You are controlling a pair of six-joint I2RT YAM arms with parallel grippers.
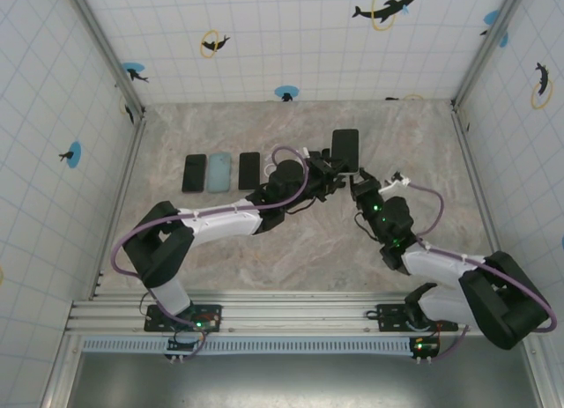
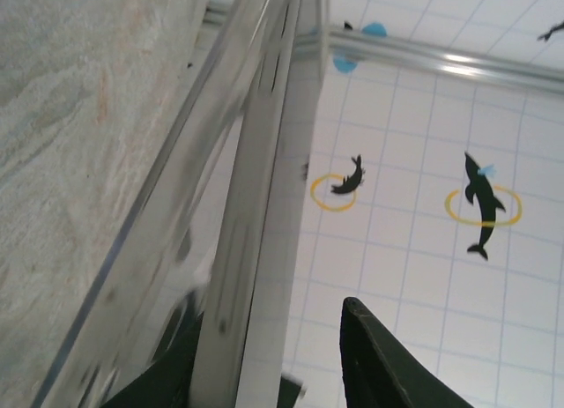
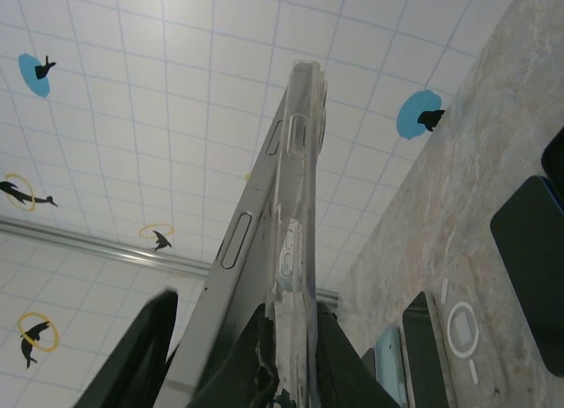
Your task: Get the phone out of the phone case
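Note:
The phone (image 1: 345, 148) is held up flat above the middle of the table, between both grippers. In the right wrist view its silver side (image 3: 238, 249) leans away to the left from the clear phone case (image 3: 298, 161). My right gripper (image 3: 295, 309) is shut on the case's lower end and shows at the phone's right (image 1: 357, 181). My left gripper (image 1: 328, 168) comes in from the left. Its jaws straddle the phone's silver edge (image 2: 256, 205). One finger (image 2: 388, 364) stands apart from that edge with a gap.
Three flat devices lie in a row on the table to the left, two dark (image 1: 194, 173) (image 1: 249, 170) and one pale blue (image 1: 218, 172). Next to them is a clear piece with a white ring (image 3: 463, 329). Tiled walls enclose the table on three sides.

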